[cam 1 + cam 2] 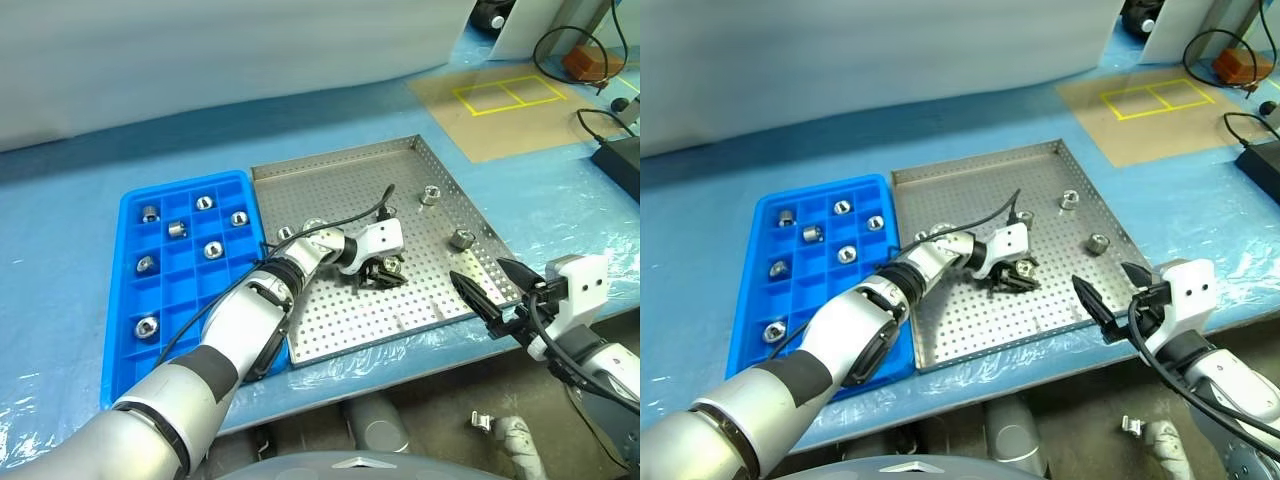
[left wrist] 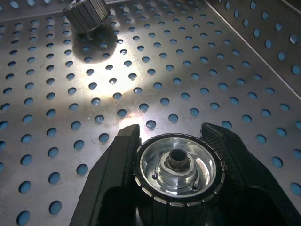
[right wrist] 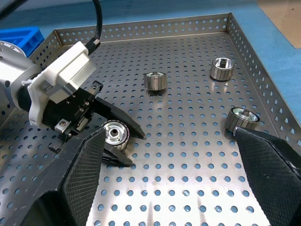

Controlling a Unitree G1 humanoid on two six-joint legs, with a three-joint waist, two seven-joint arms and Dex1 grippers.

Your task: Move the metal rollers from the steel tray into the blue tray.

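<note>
The steel tray [image 1: 330,180] lies mid-table with the blue tray [image 1: 190,310] against its left side. My left gripper [image 1: 385,275] rests low on the steel tray's floor. Its two fingers [image 2: 122,155] press the sides of a metal roller [image 2: 178,169], which lies with its hole facing the wrist camera. Other loose rollers [image 3: 154,80] [image 3: 222,68] [image 3: 242,118] lie farther back and to the right on the perforated floor. Several rollers [image 1: 212,249] sit in the blue tray's compartments. My right gripper [image 1: 477,268] hovers open over the steel tray's front right corner, holding nothing.
A tan board with yellow tape squares [image 1: 500,100] lies at the back right. Cables and a black box [image 1: 620,150] sit at the far right. The table's front edge runs just below both trays. The steel tray's raised rim [image 3: 141,28] bounds the rollers.
</note>
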